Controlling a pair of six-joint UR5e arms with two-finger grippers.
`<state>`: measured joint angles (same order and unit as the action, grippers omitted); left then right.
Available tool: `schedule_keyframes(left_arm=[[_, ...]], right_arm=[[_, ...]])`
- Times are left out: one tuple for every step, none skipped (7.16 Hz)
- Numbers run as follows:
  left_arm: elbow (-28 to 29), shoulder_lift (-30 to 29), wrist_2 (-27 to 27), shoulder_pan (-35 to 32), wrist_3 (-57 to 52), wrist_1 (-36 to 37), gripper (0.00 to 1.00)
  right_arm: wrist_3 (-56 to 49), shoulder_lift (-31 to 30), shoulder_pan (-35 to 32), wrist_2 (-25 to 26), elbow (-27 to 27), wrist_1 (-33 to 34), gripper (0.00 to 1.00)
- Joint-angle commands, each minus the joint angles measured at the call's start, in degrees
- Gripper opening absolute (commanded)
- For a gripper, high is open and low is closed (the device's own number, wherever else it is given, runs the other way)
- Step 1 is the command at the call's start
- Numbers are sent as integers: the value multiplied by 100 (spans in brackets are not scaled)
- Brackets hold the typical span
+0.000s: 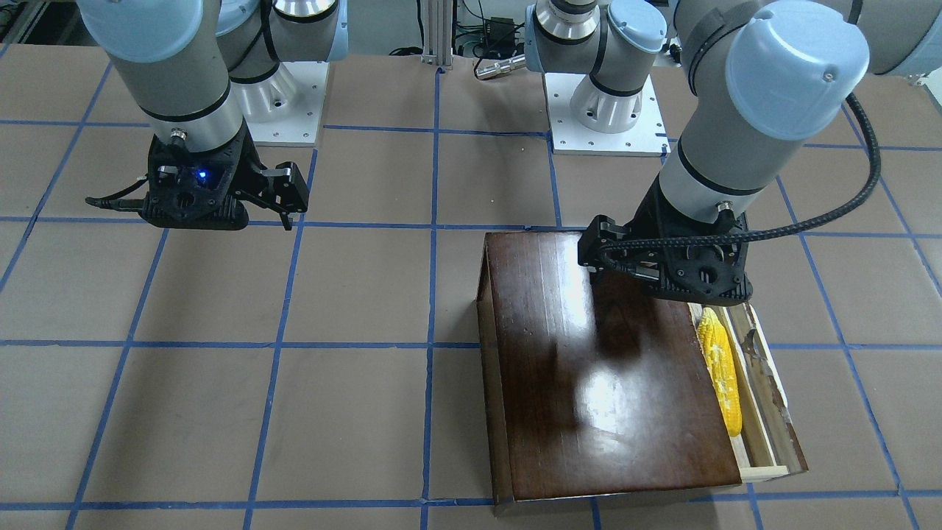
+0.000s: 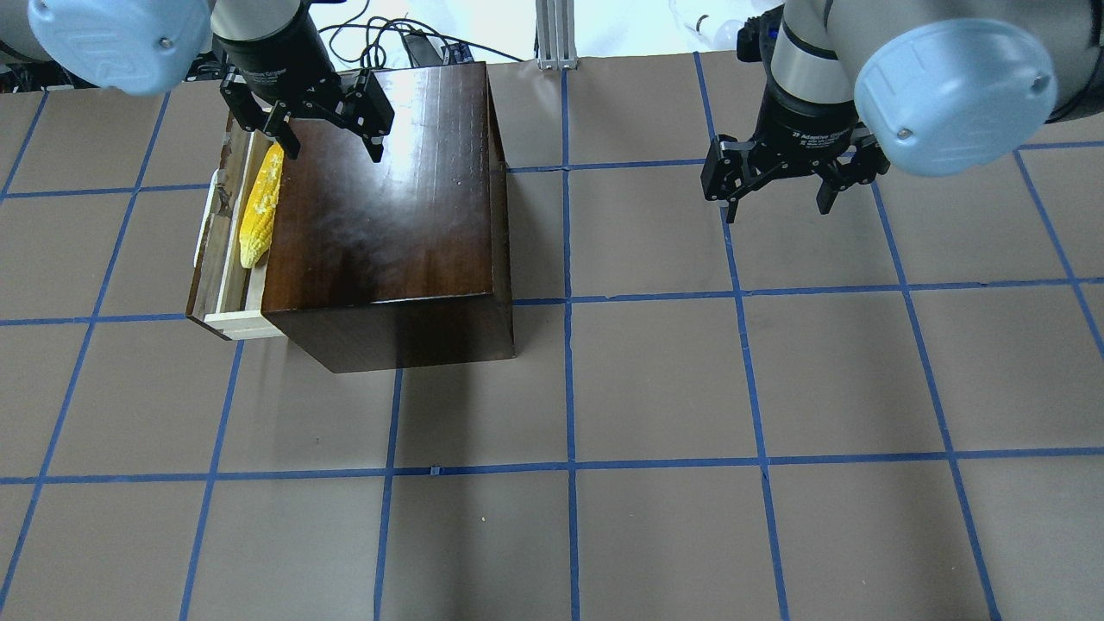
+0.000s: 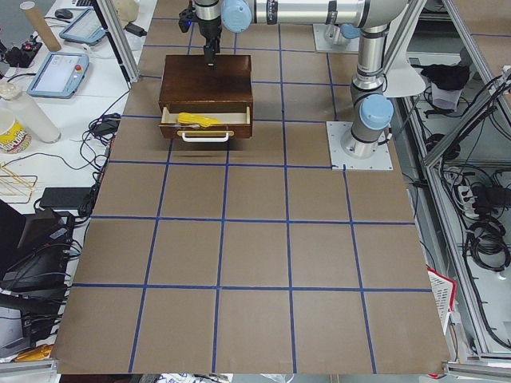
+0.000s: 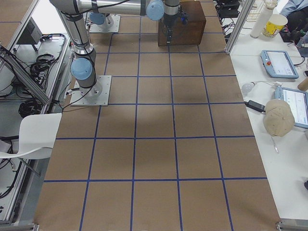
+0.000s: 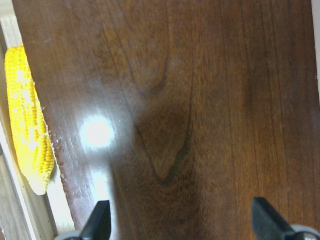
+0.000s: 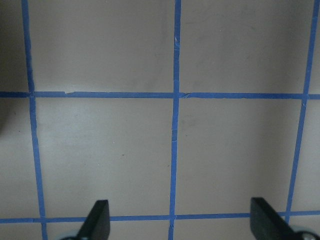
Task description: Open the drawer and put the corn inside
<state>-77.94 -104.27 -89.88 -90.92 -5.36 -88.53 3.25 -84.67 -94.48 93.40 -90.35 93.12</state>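
Note:
The drawer (image 2: 226, 289) is pulled out of the glossy dark-brown box (image 2: 379, 198), toward the table's left end. The yellow corn (image 2: 259, 207) lies lengthwise inside the drawer, and it also shows in the front view (image 1: 720, 368) and the left wrist view (image 5: 29, 135). My left gripper (image 2: 334, 153) is open and empty. It hangs above the box's top near its back edge, just right of the corn. My right gripper (image 2: 776, 207) is open and empty above bare table, far from the box.
The table is brown mat with a blue tape grid (image 2: 569, 466). The two arm bases (image 1: 611, 110) stand at the robot's edge. A bench with tablets (image 4: 278, 62) and a cup lies beyond the table edge opposite the arm bases.

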Motion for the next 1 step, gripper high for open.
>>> schedule_keyframes(left_arm=[[-1, 12, 50, 4, -9, 3, 100]], right_arm=[[0, -6, 0, 3, 0, -4, 100]])
